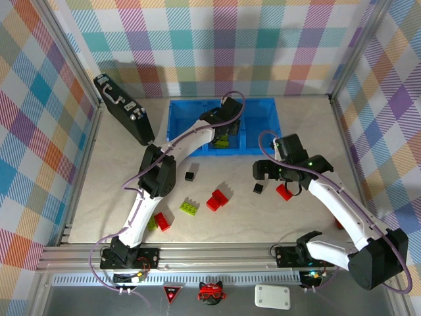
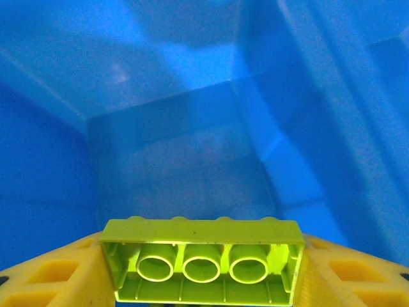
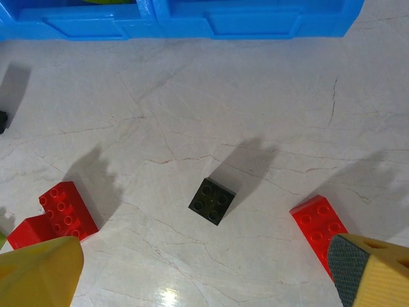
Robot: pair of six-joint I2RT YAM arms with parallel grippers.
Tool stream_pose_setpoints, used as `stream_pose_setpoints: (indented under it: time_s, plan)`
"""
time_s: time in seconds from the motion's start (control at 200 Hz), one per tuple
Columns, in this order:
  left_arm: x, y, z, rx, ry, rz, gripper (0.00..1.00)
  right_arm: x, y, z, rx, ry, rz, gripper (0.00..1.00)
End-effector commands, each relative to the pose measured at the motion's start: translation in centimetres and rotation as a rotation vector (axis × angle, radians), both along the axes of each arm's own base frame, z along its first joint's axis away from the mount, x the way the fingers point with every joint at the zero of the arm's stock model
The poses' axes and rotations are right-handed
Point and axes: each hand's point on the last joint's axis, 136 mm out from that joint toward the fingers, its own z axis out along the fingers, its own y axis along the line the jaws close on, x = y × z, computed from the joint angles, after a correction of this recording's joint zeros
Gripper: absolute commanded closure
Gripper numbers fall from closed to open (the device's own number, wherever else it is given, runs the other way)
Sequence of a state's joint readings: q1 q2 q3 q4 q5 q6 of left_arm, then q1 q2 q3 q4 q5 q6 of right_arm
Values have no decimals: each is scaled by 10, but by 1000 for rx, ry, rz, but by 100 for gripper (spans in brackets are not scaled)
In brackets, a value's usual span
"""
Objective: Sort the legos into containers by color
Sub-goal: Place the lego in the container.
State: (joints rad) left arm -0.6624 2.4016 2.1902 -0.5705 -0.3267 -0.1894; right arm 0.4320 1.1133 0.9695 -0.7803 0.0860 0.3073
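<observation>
Gripping lime lego (image 2: 203, 240) w/ left hand (image 2: 203, 288), fingertips (image 2: 51, 278) cropped, right hand (image 3: 204, 272) open by black lego (image 3: 212, 201)

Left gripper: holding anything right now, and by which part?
The left gripper pinches a lime green brick by its two short ends, hollow underside toward the wrist camera, inside the blue tray.

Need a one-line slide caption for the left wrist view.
Left end effector grips a lime green lego, hollow underside showing, inside a blue container.

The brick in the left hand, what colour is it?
The brick is lime green, seen best in the left wrist view.
</observation>
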Motion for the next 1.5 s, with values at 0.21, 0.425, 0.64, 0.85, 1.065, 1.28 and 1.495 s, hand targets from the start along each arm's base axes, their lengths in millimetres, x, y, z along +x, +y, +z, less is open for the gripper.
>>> stream_pose_setpoints:
  time_s: [0.21,0.425,0.64,0.85,1.065,1.28,1.495]
  plan:
    - [27,14,-27,-8,-2,29,47,-7,3,-9,29,38,-5,1]
    - [28,6,-29,-44,4,-1,40,-4,5,-10,30,44,-1,1]
    - [25,-5,2,-107,-16,-39,31,-6,3,-7,25,38,-1,1]
    - [10,-7,28,-112,-13,-65,26,-7,0,-1,11,22,1,1]
    - [-8,-5,59,-132,-17,-80,27,-7,-3,8,1,2,3,1]
    - [-43,-3,96,-160,25,-136,29,-7,-2,8,11,6,-1,1]
    - [-96,22,96,-174,128,-136,30,-8,-1,-5,-1,53,-5,2]
